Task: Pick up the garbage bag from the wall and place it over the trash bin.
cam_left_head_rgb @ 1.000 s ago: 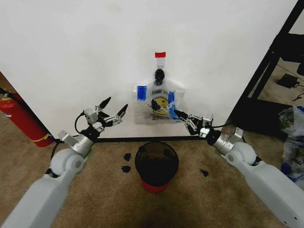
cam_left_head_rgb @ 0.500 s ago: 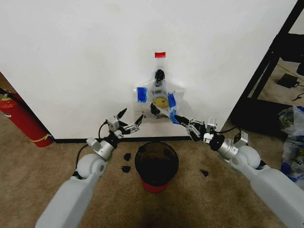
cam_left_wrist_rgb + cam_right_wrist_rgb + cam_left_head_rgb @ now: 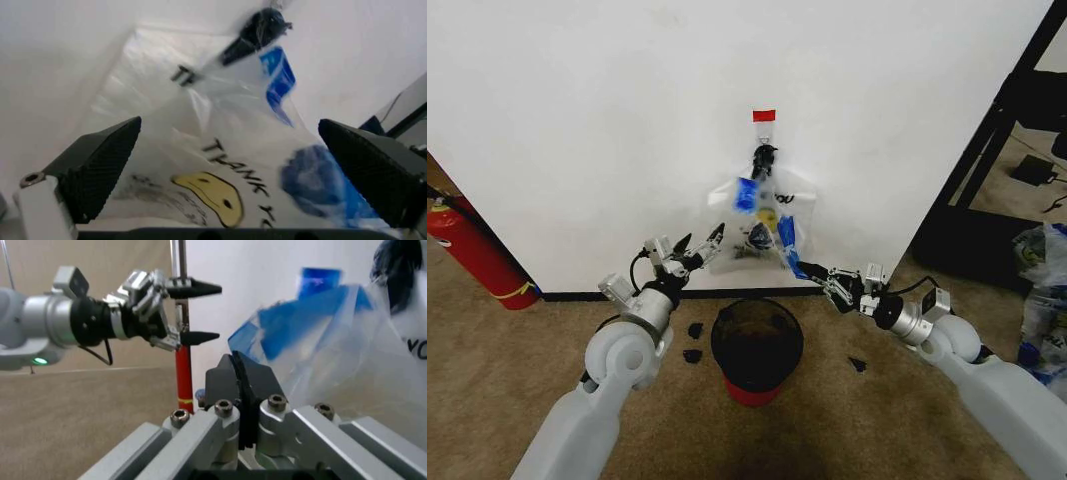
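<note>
The bag point(image 3: 762, 222) hangs on the wall point(image 3: 587, 120) between 2 grippers: right gripper point(image 3: 812, 271) pinches its lower corner, left gripper point(image 3: 699, 245) gapes beside its left edge.

the tan carpeted floor point(image 3: 517, 350) carries the trash bin point(image 3: 756, 349), standing upright below and between the left claw point(image 3: 703, 243) and right claw point(image 3: 811, 270). small black scraps point(image 3: 694, 342) lie beneath the left claw; a red fire extinguisher point(image 3: 472, 252) leans far outward of it.
</note>
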You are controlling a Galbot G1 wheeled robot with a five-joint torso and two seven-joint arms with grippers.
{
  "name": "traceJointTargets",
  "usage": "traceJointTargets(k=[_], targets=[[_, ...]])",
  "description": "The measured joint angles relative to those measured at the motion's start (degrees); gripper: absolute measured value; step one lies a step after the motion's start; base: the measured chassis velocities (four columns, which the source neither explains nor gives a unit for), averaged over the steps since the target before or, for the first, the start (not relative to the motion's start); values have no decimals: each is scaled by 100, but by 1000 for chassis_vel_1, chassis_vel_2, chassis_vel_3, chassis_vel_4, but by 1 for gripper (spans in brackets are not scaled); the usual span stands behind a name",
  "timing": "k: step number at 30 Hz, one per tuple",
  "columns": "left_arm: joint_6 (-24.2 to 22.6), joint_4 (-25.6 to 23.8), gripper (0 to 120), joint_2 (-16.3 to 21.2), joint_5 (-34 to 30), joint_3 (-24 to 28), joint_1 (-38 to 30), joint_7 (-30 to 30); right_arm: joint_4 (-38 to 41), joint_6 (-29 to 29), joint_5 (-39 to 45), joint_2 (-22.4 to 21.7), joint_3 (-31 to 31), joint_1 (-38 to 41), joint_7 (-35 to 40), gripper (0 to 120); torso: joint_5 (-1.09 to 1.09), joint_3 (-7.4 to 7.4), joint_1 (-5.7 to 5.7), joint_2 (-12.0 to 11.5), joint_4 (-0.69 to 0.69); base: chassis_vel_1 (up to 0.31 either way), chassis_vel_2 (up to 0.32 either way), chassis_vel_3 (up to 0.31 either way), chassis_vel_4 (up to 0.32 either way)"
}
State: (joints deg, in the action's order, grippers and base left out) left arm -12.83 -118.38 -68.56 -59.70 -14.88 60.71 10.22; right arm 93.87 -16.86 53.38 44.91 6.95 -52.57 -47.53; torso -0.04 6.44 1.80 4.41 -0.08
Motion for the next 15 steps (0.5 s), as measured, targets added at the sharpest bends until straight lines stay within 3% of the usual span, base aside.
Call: traceJointTargets(k=[10,15], targets=[[26,171,100,-257,411,321,116,-252,-96,-64,-59,42,-15,-39,-23,0,-1,0,0,0,1,0,0,0,0],[146,314,100,-287,900,683,-187,-552,-130,-127,-135,50,-4,-84,-25,0,0,0,0,0,1,0,0,0,0]])
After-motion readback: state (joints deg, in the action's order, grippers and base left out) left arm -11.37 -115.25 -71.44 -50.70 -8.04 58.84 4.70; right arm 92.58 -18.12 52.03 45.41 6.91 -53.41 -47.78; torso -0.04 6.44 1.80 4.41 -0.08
